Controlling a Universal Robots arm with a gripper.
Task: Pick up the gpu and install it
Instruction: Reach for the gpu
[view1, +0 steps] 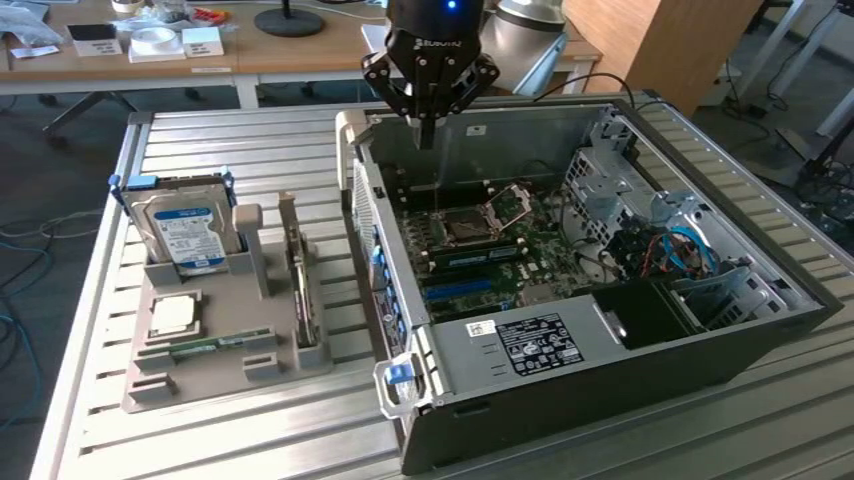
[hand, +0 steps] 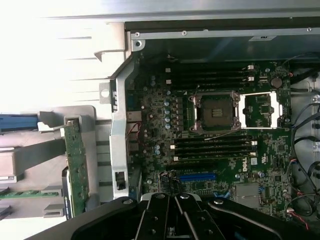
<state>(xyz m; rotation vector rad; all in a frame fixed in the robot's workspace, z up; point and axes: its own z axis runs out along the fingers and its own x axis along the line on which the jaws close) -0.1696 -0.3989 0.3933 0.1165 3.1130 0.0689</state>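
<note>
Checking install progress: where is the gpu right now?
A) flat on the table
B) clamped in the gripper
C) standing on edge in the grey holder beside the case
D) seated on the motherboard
C: the gpu stands on edge in the grey holder, while the shut gripper hangs empty above the open case.

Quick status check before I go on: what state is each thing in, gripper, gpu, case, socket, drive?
gripper: shut, holding nothing, above the open case.
gpu: standing on edge in the grey holder, not yet picked up.
computer case: lying on its side, side panel off.
CPU socket: lid flipped open.
hard drive: upright in the holder.
</note>
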